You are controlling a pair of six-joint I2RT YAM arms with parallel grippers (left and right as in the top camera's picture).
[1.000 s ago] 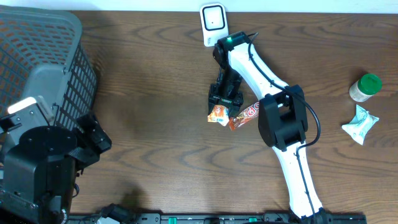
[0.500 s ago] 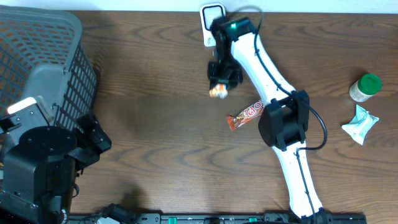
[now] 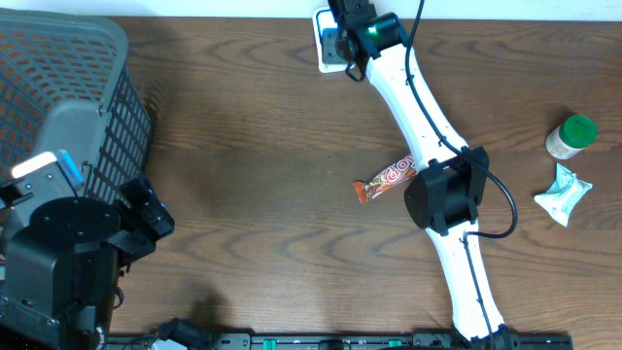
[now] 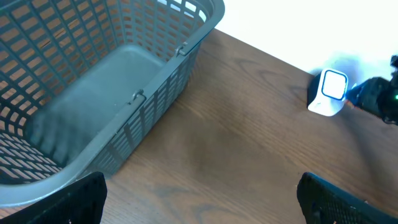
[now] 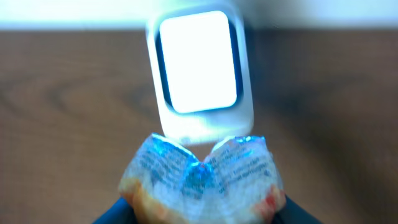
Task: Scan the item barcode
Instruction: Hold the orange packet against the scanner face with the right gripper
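Wooden table; right end effector clamped on snack packet — facing lit scanner.

Hidden, cropped and blurred parts, three views.
Right wrist: the packet is blurred and cut by the bottom edge, its print cannot be read, and only dark finger corners are shown beside it; the scanner window is washed out white. Overhead: the right gripper is cut by the top edge, the scanner is partly covered by it, and the packet is hidden there; the basket is cropped at the left and overlapped by the left arm, itself cropped at the corner; the jar label is too small to read. Left wrist: the left gripper fingers are cut by the bottom edge; the basket is cropped; the scanner is small and overexposed.
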